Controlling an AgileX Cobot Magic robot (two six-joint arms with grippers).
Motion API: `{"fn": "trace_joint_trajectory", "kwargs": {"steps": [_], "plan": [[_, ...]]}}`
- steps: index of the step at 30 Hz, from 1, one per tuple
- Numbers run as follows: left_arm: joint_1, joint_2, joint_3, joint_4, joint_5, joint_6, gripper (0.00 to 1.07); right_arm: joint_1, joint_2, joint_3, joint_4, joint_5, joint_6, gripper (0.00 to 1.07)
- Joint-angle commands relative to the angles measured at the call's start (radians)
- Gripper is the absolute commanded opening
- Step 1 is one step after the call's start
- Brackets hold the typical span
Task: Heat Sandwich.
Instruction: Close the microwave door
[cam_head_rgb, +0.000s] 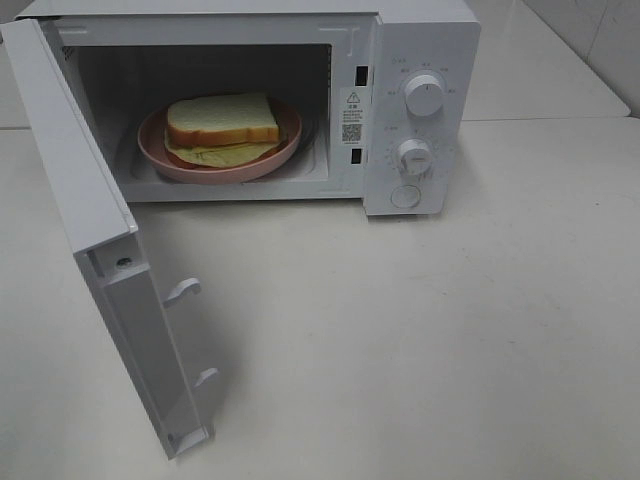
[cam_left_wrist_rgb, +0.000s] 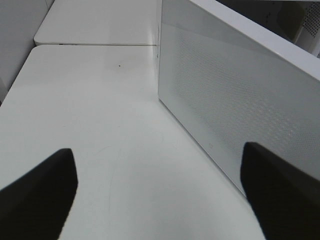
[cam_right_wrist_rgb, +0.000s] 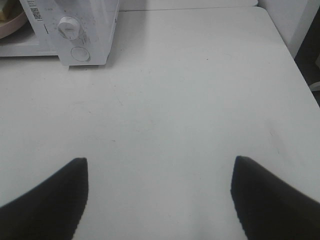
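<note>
Sandwich lies on a pink plate inside the open microwave. It is a thick slice of white bread with a tan crust over a pale yellow-green filling.

The white tabletop carries everything and fills most of each view. At its far side stands the white microwave, its cooking space facing the high camera. Its door is swung wide open on the left of the high view, the inner face turned toward the middle, with two small latch hooks standing out from that face.

In the left wrist view the left claw is low over the tabletop, its two dark fingers spread wide with nothing between them. The door's dotted panel stands just beside one finger; whether they touch I cannot tell. In the right wrist view the right claw is also spread wide and pinches nothing, over bare tabletop well apart from the microwave's front corner.

The round pink plate rests on the microwave floor, its rim showing around the sandwich. On the control panel at the right of the opening, an upper knob sits above a lower knob, with a round button beneath them. A small label is stuck on the frame beside the opening.
</note>
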Motion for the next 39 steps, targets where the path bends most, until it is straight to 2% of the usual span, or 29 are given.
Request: {"fn": "trace_joint_trajectory", "kwargs": {"steps": [1,3,4,8,9,11,25,27,30,33,34,38,39], "plan": [[0.005,0.074,-0.006,-0.001,-0.072,0.001,0.57,-0.006,-0.029,0.004,0.003,-0.010,-0.003,0.76],[0.005,0.110,-0.006,0.000,-0.096,0.001,0.45,-0.006,-0.029,0.004,0.003,-0.010,-0.003,0.76],[0.005,0.110,-0.006,0.000,-0.096,0.001,0.45,-0.006,-0.029,0.004,0.003,-0.010,-0.003,0.76],[0.005,0.201,-0.005,0.024,-0.181,0.001,0.15,-0.006,-0.029,0.004,0.003,-0.010,-0.003,0.76],[0.005,0.201,-0.005,0.024,-0.181,0.001,0.15,-0.006,-0.029,0.004,0.003,-0.010,-0.003,0.76],[0.005,0.261,-0.005,0.034,-0.237,0.001,0.00,-0.006,-0.029,0.004,0.003,-0.010,-0.003,0.76],[0.005,0.526,-0.005,0.040,-0.559,0.015,0.00,-0.006,-0.029,0.004,0.003,-0.010,-0.003,0.76],[0.005,0.587,-0.001,0.040,-0.623,0.033,0.00,-0.006,-0.029,0.004,0.003,-0.010,-0.003,0.76],[0.005,0.621,0.026,0.039,-0.694,0.038,0.00,-0.006,-0.029,0.004,0.003,-0.010,-0.003,0.76],[0.005,0.683,0.118,0.039,-0.898,0.038,0.00,-0.006,-0.029,0.004,0.003,-0.010,-0.003,0.76],[0.005,0.683,0.118,0.039,-0.898,0.038,0.00,-0.006,-0.029,0.004,0.003,-0.010,-0.003,0.76],[0.005,0.743,0.232,0.041,-1.147,0.038,0.00,-0.006,-0.029,0.004,0.003,-0.010,-0.003,0.76],[0.005,0.743,0.232,0.041,-1.147,0.038,0.00,-0.006,-0.029,0.004,0.003,-0.010,-0.003,0.76]]}}
